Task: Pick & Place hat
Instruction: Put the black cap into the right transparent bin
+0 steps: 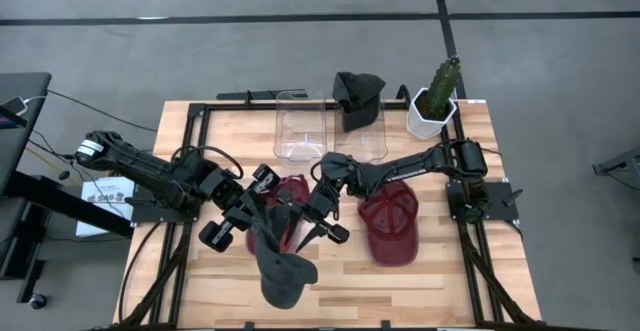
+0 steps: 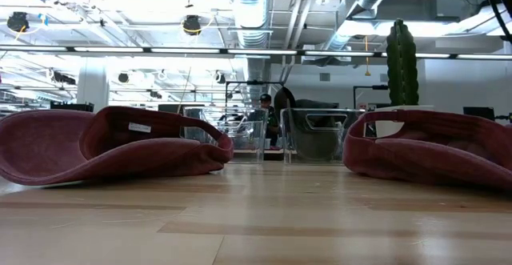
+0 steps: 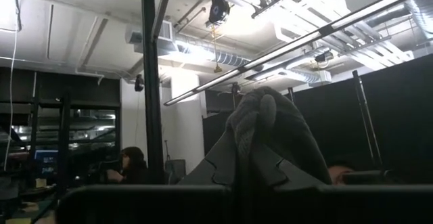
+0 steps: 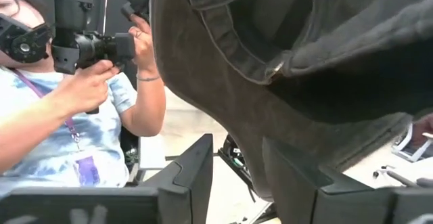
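High view, both grippers (image 1: pixel 262 214) (image 1: pixel 312 221) at grey hat (image 1: pixel 283 271)

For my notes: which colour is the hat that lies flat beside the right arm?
Dark red hat, seen best in the high view.

Dark grey fabric cap (image 1: pixel 283 271): crumpled, hanging, lower centre. Two maroon fabric caps: one (image 1: pixel 290 196) at centre; one (image 1: pixel 392 226) right of centre, upturned on worktop.
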